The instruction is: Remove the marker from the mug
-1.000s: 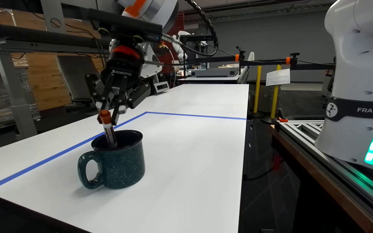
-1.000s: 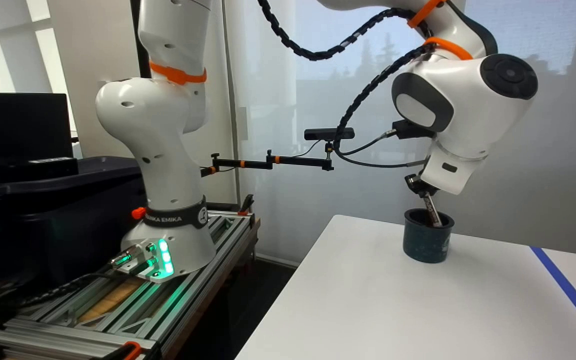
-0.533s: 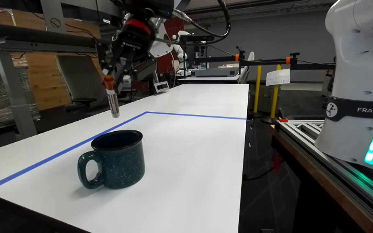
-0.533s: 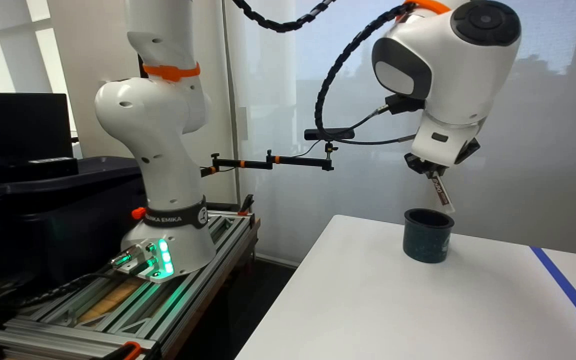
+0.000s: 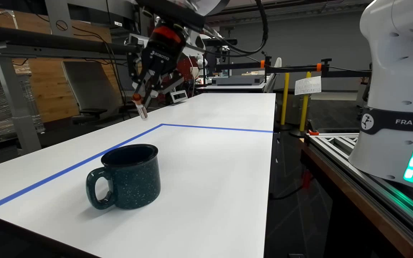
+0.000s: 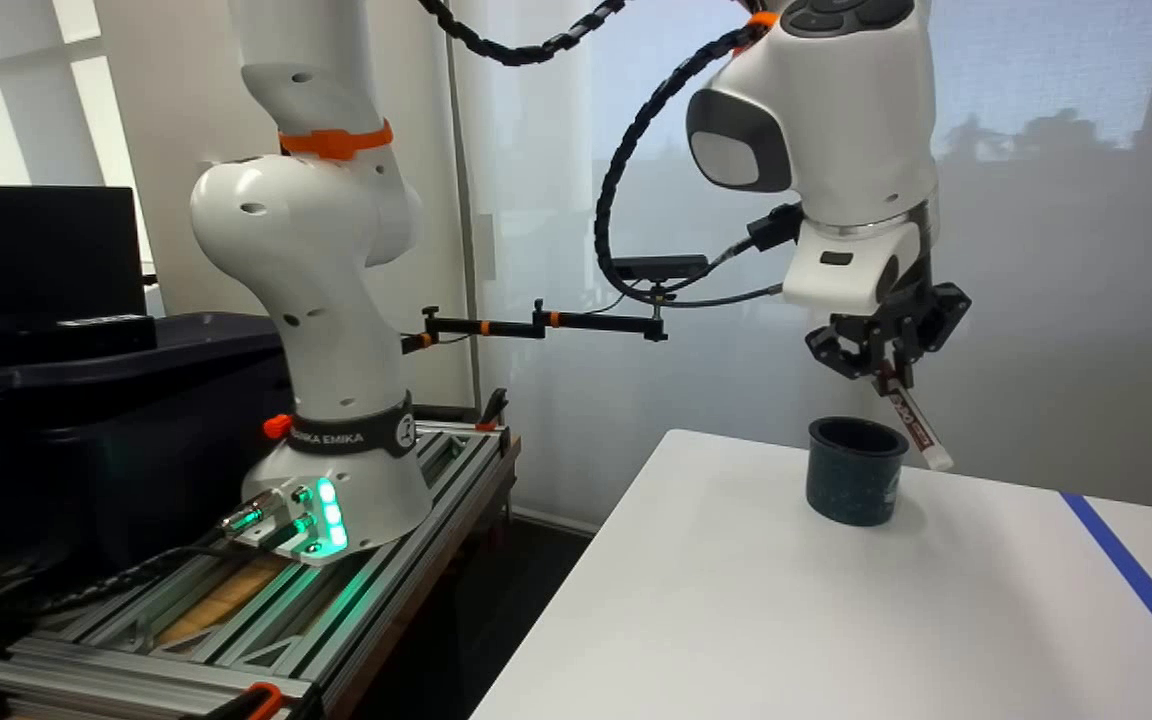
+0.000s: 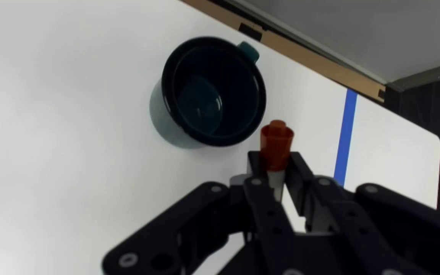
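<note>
The dark teal mug (image 5: 134, 186) stands upright on the white table, its handle toward the front left in an exterior view. It also shows in an exterior view (image 6: 851, 490). In the wrist view I see into the mug (image 7: 162, 122) and nothing lies inside. My gripper (image 7: 275, 162) is shut on the marker (image 7: 276, 147) just below its red-orange end. The marker (image 6: 916, 422) hangs tilted in the air, outside the mug, its pale tip down. In an exterior view my gripper (image 5: 142, 98) and the marker (image 5: 142, 111) are behind and above the mug.
Blue tape (image 5: 66, 170) runs along the white table (image 5: 206, 172), and a strip also shows in the wrist view (image 7: 344, 137). The table's edge (image 7: 315, 63) passes close behind the mug's handle there. The robot base (image 6: 346, 500) stands on a metal frame beside the table.
A second ago the marker's lower part was inside the mug. My gripper has lifted it out, then moved it sideways away from the mug, with more tilt. The mug has not moved.
</note>
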### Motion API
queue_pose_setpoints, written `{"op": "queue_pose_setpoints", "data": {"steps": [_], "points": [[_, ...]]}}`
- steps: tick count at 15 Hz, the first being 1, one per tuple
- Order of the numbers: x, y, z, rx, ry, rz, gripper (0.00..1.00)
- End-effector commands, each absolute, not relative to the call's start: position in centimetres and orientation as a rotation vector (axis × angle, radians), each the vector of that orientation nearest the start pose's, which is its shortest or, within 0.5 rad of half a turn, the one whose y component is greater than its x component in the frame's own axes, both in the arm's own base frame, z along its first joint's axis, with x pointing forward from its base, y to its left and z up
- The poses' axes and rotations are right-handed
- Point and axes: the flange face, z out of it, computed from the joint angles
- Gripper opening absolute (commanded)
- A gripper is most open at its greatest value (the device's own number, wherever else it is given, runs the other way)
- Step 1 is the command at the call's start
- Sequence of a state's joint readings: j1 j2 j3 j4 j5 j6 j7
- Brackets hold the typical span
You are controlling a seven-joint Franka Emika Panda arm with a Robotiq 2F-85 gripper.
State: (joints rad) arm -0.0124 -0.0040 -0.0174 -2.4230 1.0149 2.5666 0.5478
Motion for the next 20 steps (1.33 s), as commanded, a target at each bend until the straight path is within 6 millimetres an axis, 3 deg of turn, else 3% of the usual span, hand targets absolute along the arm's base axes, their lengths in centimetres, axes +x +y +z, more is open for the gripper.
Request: {"op": "queue_pose_setpoints", "data": {"steps": [1, 7, 14, 20], "points": [[47.7, -3.8, 30.2, -1.949, 1.740, -0.072, 0.05], [46.4, -5.3, 25.8, -1.990, 1.859, -0.125, 0.05], [46.5, -5.1, 20.9, -2.036, 1.906, -0.051, 0.05], [47.2, -4.3, 18.9, -2.062, 1.907, -0.010, 0.05]]}}
